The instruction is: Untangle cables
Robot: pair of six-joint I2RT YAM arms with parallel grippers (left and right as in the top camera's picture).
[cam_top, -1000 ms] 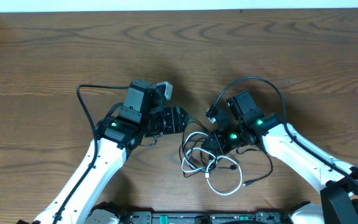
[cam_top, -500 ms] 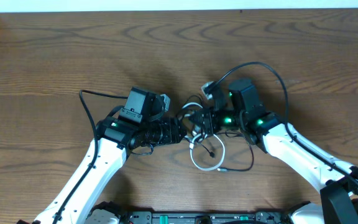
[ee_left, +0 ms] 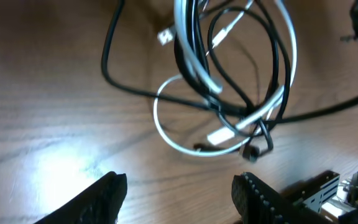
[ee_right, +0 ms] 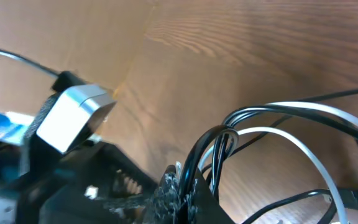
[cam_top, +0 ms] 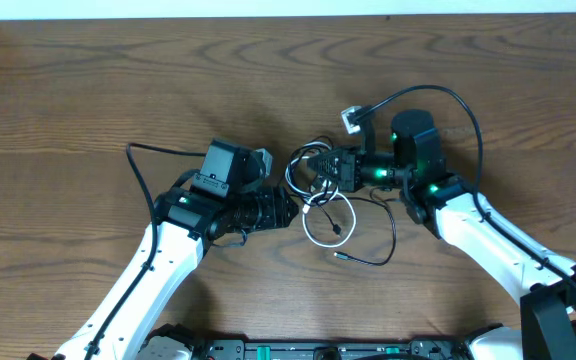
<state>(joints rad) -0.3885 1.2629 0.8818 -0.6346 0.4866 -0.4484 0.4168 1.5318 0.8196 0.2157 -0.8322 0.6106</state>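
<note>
From above, my right jaws are clamped shut on the knot where the white cable and the black cable cross, near the middle of the bench. The white loop droops toward 6 o'clock and a black tail trails toward 5 o'clock on the wood. My left jaws stand part open and empty at the tangle's 9 o'clock. In my left wrist view both fingers frame bare wood, with the loops dangling beyond at 12 o'clock. I judge I should ease forward, pinch only 1 white strand and draw it toward 9 o'clock, slowly, so no loop cinches. My right wrist view shows both strands bunched at 6 o'clock, where my grip bites. The bench is brown grained wood, glare-lit, with a pale strip along its 12 o'clock edge.
</note>
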